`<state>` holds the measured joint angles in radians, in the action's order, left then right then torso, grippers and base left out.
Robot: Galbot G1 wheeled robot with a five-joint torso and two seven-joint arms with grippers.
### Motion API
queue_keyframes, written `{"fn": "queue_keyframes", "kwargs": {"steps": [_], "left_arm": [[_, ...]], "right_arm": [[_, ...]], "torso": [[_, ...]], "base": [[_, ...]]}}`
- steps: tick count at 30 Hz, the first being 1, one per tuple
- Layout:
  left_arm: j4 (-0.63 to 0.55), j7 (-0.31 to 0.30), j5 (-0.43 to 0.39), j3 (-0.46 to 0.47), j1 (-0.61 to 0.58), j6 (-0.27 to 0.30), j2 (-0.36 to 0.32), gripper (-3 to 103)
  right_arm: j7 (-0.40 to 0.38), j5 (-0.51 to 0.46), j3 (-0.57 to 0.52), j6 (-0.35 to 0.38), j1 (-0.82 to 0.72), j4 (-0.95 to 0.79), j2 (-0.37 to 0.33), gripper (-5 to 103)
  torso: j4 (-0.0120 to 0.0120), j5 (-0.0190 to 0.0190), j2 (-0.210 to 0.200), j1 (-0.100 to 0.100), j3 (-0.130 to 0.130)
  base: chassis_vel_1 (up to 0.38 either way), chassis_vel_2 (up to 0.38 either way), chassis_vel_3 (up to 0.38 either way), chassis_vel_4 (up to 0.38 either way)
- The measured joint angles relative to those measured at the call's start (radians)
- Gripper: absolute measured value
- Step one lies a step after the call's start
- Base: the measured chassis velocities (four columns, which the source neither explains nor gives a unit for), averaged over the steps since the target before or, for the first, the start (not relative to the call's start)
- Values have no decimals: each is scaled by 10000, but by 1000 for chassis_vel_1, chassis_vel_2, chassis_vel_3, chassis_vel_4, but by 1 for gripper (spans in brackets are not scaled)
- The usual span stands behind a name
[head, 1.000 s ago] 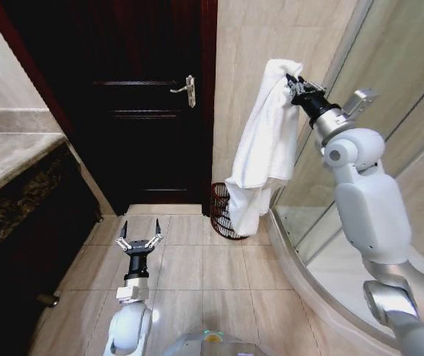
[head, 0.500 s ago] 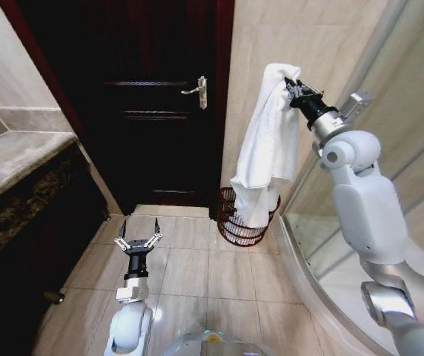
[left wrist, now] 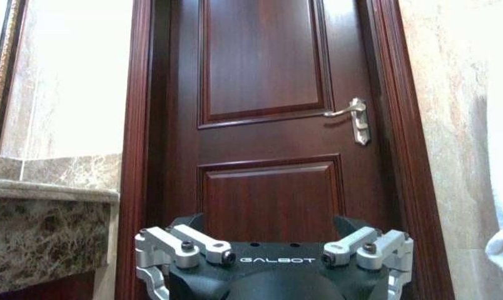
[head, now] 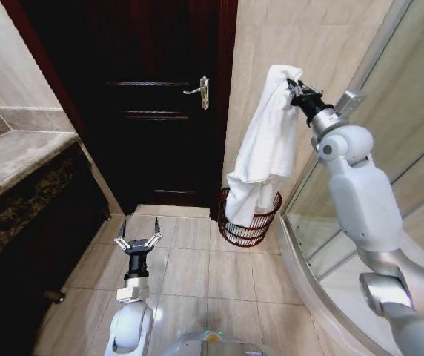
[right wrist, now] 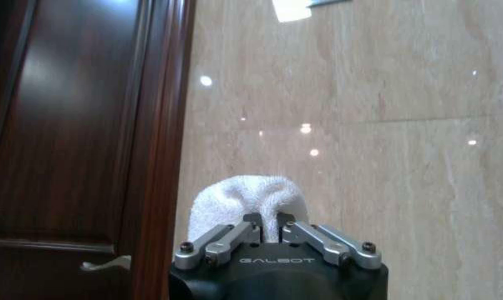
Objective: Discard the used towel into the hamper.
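Above the hamper (head: 249,219) by the wall, right gripper (head: 295,90) pinches the white towel (head: 262,148) shut at its top; lower end dangles into the rim. Carry done; next needs lowering and release. Left gripper (head: 138,241) idle, spread open, a little below counter-top height.

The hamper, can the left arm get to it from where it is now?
Probably yes. The left end effector hangs open and empty over bare floor, and nothing stands between it and the hamper, though the towel dangles into it.
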<state>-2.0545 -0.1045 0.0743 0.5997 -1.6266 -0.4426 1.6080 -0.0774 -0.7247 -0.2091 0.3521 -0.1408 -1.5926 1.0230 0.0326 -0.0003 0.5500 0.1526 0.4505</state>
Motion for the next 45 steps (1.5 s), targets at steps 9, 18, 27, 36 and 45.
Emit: {"fn": "queue_keyframes", "kwargs": {"steps": [9, 18, 27, 36, 45], "left_arm": [[-80, 0, -35, -5, -3, 5, 0, 100], [-95, 0, -45, -9, -31, 9, 0, 100], [-220, 32, 10, -178, -25, 73, 0, 100], [-269, 42, 12, -177, -83, 73, -1, 100], [-216, 17, 3, -165, -106, -7, 2, 100]], "right_arm": [[-36, 11, 111, -33, 467, 539, 162, 9], [-43, 17, 155, -80, 816, 904, 131, 9], [-188, -232, 712, -102, 2585, 1781, 200, 9], [-249, -344, 1004, -44, 3091, 1941, 203, 9], [-208, -18, 795, -110, 1887, 1898, 447, 9]], "torso": [[-1, 4, -2, 0, 1], [-1, 7, -2, 1, 0], [0, 0, -2, 0, -1], [-1, 4, -3, 0, -1], [0, 4, -2, 0, -1]], "base": [[0, 0, 0, 0], [0, 0, 0, 0], [0, 0, 0, 0], [0, 0, 0, 0], [0, 0, 0, 0]]}}
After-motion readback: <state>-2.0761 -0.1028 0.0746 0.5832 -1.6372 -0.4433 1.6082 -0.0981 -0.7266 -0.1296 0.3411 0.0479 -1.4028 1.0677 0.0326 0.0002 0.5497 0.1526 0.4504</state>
